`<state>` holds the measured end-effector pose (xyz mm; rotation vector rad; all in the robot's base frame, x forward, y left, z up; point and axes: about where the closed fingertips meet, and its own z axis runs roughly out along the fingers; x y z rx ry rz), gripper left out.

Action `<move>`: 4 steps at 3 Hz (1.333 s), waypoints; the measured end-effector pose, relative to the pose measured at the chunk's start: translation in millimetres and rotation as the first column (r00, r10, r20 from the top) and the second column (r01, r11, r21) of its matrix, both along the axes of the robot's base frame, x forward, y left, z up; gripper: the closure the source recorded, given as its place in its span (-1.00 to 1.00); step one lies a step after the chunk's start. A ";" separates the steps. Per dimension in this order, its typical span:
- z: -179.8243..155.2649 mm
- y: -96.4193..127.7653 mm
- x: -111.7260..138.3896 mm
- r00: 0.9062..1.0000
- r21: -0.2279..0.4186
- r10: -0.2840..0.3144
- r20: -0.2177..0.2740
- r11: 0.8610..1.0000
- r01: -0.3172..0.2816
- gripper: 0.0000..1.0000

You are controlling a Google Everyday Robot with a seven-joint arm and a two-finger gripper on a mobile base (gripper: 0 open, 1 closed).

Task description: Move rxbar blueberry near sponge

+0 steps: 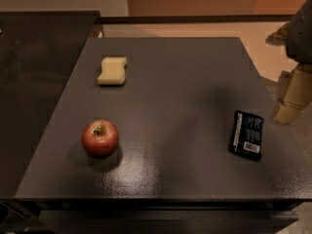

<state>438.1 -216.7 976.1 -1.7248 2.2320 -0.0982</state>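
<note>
My gripper hangs right of the rxbar blueberry, wide open; I'd pinch across the narrow width.

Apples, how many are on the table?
1. The red apple sits front left on the table, in front of the sponge. No place looks able to hide another. The gripper hangs off the right edge, beside the rxbar blueberry.

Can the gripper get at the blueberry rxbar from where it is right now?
Probably yes. The gripper hangs off the right edge of the table, just right of the rxbar blueberry, which lies flat on its own. The apple and sponge sit far over on the left, so nothing stands between.
</note>
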 end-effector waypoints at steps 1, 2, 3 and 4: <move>0.0 0.0 0.0 1.000 0.000 0.000 0.000 1.000 0.000 -1.00; -0.8 1.4 0.7 0.999 -0.020 0.047 -0.012 0.999 -0.048 -1.00; -8.2 0.3 1.2 0.990 -0.054 0.137 -0.035 0.989 -0.139 -1.00; -20.7 -0.9 0.9 0.966 -0.083 0.253 -0.054 0.963 -0.257 -1.00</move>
